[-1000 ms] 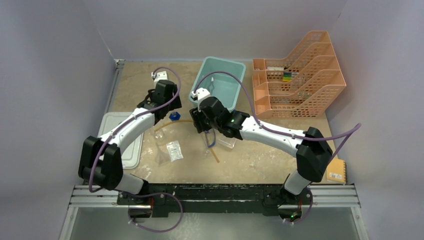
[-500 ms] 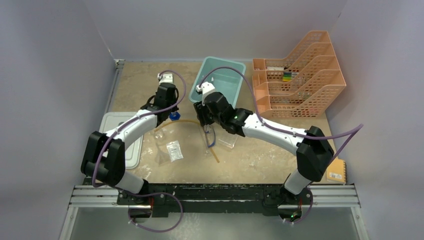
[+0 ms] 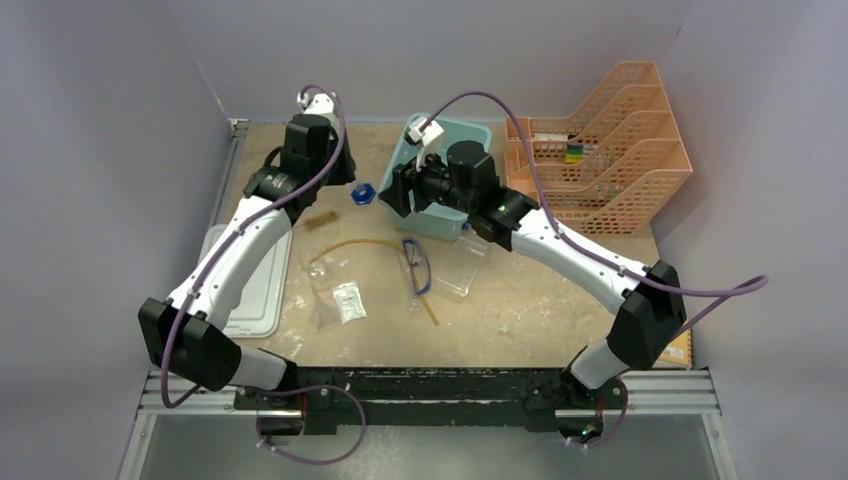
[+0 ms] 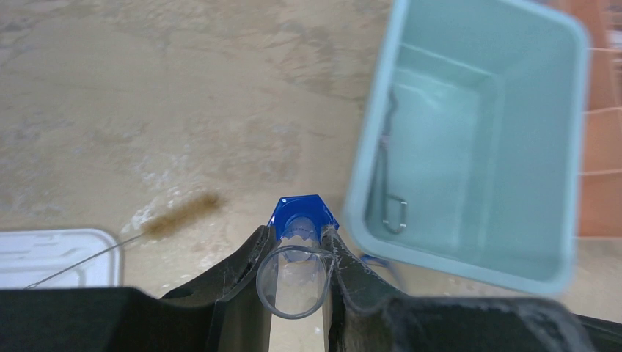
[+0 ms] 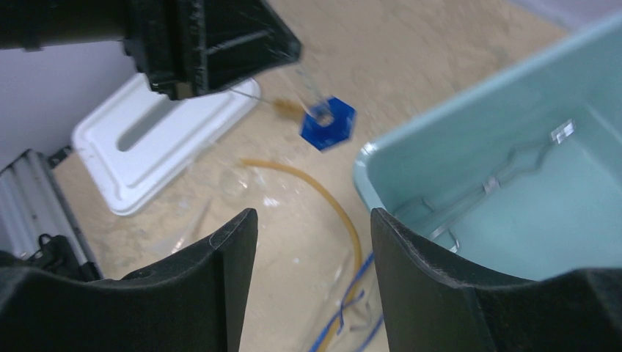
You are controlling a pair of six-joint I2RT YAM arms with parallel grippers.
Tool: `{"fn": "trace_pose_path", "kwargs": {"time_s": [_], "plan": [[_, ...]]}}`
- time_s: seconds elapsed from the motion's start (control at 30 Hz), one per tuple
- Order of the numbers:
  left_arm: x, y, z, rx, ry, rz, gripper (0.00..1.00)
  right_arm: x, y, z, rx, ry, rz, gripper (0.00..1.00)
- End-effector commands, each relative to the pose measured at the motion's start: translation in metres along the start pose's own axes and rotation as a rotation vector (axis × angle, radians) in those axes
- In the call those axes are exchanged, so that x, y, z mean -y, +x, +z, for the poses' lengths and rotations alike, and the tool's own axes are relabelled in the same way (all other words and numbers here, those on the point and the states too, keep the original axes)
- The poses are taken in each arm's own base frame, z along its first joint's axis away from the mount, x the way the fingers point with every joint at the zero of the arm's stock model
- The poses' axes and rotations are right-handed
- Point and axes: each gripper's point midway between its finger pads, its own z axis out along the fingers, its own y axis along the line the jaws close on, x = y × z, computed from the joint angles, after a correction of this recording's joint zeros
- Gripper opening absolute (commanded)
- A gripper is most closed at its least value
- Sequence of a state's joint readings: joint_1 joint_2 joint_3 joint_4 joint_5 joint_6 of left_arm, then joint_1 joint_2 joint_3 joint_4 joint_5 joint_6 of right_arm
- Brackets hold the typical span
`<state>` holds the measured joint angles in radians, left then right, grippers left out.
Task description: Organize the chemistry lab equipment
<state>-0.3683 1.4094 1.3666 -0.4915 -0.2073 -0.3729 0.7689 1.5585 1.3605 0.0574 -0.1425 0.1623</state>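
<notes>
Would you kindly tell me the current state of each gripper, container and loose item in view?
left gripper: shut on blue-capped tube, held above the table
right gripper: open, empty
teal bin: uncovered, metal tongs inside
white lid: flat on the table, covering nothing
goggles: lying on the table
amber tube: curved, loose on the table
brush: lying on the table

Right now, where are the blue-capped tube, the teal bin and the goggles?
blue-capped tube (image 4: 293,277): left wrist view, on its clear body below the cap.
teal bin (image 4: 539,147): left wrist view, on its right inner wall.
goggles (image 3: 419,267): top view, on the blue frame.
</notes>
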Motion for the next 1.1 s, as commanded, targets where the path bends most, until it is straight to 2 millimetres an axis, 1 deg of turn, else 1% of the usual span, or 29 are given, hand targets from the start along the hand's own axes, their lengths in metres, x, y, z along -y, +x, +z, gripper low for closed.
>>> {"fn": "trace_pose_path", "kwargs": {"time_s": [0.0, 0.07, 0.17, 0.3, 0.4, 0.5, 0.6, 0.77, 0.83, 0.87, 0.97, 1.07], "plan": [[0.043, -0.003, -0.042, -0.099, 0.256, -0.006, 0.00, -0.032, -0.061, -0.013, 0.178, -0.156, -0.136, 0.64], [0.054, -0.003, -0.053, -0.117, 0.335, 0.009, 0.00, -0.028, -0.066, -0.012, 0.182, -0.148, -0.165, 0.65], [0.071, -0.002, -0.067, -0.127, 0.448, 0.027, 0.00, -0.024, -0.066, -0.011, 0.171, -0.149, -0.194, 0.65], [0.091, -0.002, -0.080, -0.136, 0.588, 0.043, 0.00, -0.032, -0.058, -0.016, 0.158, -0.227, -0.276, 0.63], [0.100, -0.005, -0.086, -0.124, 0.652, 0.054, 0.00, -0.034, -0.048, -0.018, 0.132, -0.258, -0.289, 0.62], [0.105, -0.007, -0.089, -0.110, 0.686, 0.069, 0.00, -0.029, -0.035, -0.019, 0.102, -0.251, -0.279, 0.64], [0.109, -0.007, -0.089, -0.114, 0.715, 0.077, 0.00, -0.018, -0.023, -0.019, 0.077, -0.229, -0.247, 0.68], [0.112, -0.012, -0.088, -0.107, 0.729, 0.080, 0.00, -0.015, -0.012, -0.019, 0.052, -0.252, -0.236, 0.71], [0.114, -0.012, -0.089, -0.110, 0.740, 0.078, 0.00, -0.016, -0.009, -0.017, 0.044, -0.266, -0.238, 0.66], [0.115, -0.013, -0.089, -0.111, 0.743, 0.078, 0.00, -0.017, -0.007, -0.016, 0.038, -0.277, -0.241, 0.61], [0.116, -0.015, -0.091, -0.109, 0.751, 0.078, 0.00, -0.017, -0.004, -0.014, 0.023, -0.301, -0.245, 0.52], [0.119, -0.016, -0.094, -0.110, 0.767, 0.073, 0.00, -0.019, -0.002, -0.012, 0.021, -0.328, -0.246, 0.46]]}}
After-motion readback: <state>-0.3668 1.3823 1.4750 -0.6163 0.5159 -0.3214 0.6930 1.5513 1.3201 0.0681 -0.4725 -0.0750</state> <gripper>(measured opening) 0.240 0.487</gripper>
